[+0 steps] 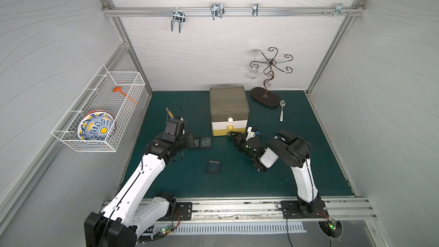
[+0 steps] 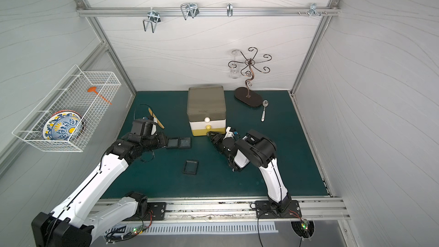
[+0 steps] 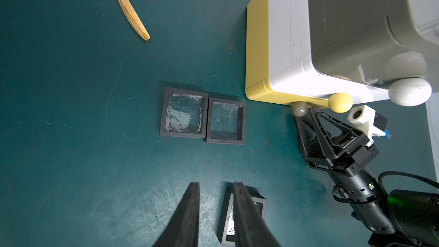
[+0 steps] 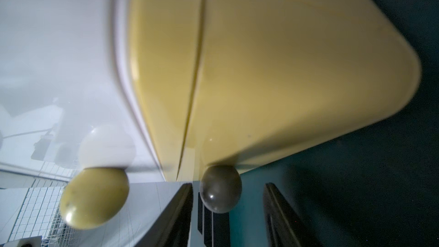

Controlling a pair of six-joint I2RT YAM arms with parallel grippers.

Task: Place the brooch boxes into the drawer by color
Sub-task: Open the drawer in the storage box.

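The drawer [image 1: 229, 105] stands at the back middle of the mat with all three tiers shut. Two black-framed brooch boxes [image 1: 206, 143] [image 3: 184, 112] lie side by side to its left, touching. A third black one [image 1: 213, 167] lies alone nearer the front, and in the left wrist view it shows partly behind one finger [image 3: 257, 206]. My left gripper [image 3: 215, 186] [image 1: 192, 141] hovers by the pair, open, with nothing held between its fingers. My right gripper [image 4: 228, 186] [image 1: 231, 135] is open and straddles the grey knob [image 4: 220, 188] of the yellow bottom tier; one finger is close to it, the other apart.
A wooden knife [image 3: 128, 8] lies on the mat behind my left arm. A spoon [image 1: 282, 110] and a wire stand [image 1: 265, 97] holding a glass are at the back right. On the left wall hangs a wire basket [image 1: 99, 108] with a patterned plate.
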